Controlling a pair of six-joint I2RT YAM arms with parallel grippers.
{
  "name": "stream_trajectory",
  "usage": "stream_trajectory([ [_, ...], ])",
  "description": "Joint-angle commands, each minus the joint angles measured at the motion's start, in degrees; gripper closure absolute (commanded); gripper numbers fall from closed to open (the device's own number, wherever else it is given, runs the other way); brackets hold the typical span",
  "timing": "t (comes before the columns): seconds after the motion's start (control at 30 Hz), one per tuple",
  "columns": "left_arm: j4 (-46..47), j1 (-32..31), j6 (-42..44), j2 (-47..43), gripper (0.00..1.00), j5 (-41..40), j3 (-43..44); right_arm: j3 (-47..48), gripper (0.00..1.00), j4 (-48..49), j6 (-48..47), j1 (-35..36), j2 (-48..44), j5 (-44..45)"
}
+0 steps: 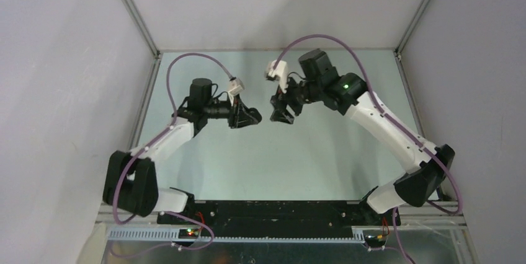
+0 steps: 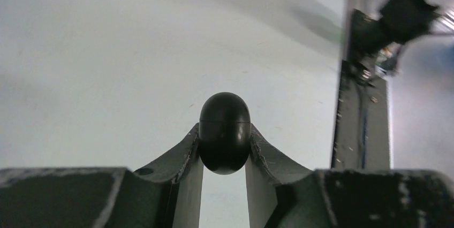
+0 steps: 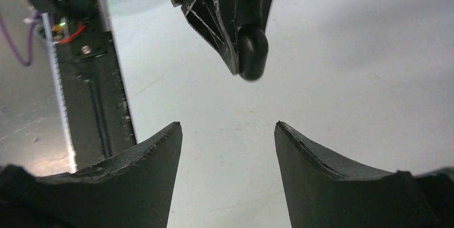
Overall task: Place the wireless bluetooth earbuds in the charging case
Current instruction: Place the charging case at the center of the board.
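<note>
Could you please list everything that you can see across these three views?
black capsule: one, glossy black with a seam, between the left gripper's fingers
earbuds: none that I can make out
table: one, pale grey-green, under both arms
enclosure walls: white, on the left, right and back
frame posts: two, silver, at the back corners
base plate: one, black, at the near edge
cables: two, purple, one looping over each arm
left gripper: black, shut on the black capsule
right gripper: black, open, empty, facing the left one
</note>
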Motion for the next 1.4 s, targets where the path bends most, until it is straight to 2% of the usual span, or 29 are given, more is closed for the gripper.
stream_trajectory([
  [0.0,3.3,-0.3,-8.0,6.4,0.8,-17.4,3.5,-1.5,0.3,4.2,1.1,-3.3,-5.7,2.6],
  [0.13,3.1,-0.3,-10.1,10.4,0.76,-20.9,3.6,-2.4,0.29,5.3,1.5,-5.4,-6.4,4.6],
  [0.27,3.5,0.1,-13.3,14.8,0.75,-30.3,3.3,-3.2,0.28,6.0,1.4,-5.3,-6.4,5.9],
  [0.5,10.9,5.9,-23.0,18.4,0.74,-37.0,-0.2,-4.0,0.27,6.7,0.8,-5.0,-6.5,7.3],
  [0.63,15.7,10.9,-28.9,19.9,0.67,-35.2,-1.7,-4.6,0.26,7.0,0.5,-4.6,-6.2,7.6],
  [0.77,14.2,15.2,-32.1,22.1,0.64,-31.7,0.9,-4.6,0.26,7.0,0.2,-3.4,-5.3,8.6],
  [0.8,12.9,15.5,-34.0,24.0,0.65,-28.3,3.1,-4.4,0.25,7.0,-0.4,-2.2,-4.8,10.6],
  [0.93,13.4,11.3,-36.5,26.5,0.65,-27.0,5.9,-4.0,0.25,7.0,-0.9,-1.8,-5.4,13.8],
  [1.07,16.2,6.2,-42.8,30.9,0.65,-27.2,10.6,-3.9,0.23,7.1,-0.2,-7.7,-7.9,13.8],
  [1.17,17.1,3.2,-45.1,35.0,0.64,-28.5,17.0,-4.5,0.21,7.7,1.6,-18.1,-9.7,9.0],
  [1.27,20.4,0.0,-50.8,38.1,0.64,-31.1,20.8,-5.0,0.21,7.9,3.1,-26.2,-10.6,4.6],
  [1.37,22.0,-2.3,-56.3,43.9,0.62,-31.3,28.2,-5.9,0.21,8.7,4.2,-35.1,-12.2,0.3],
])
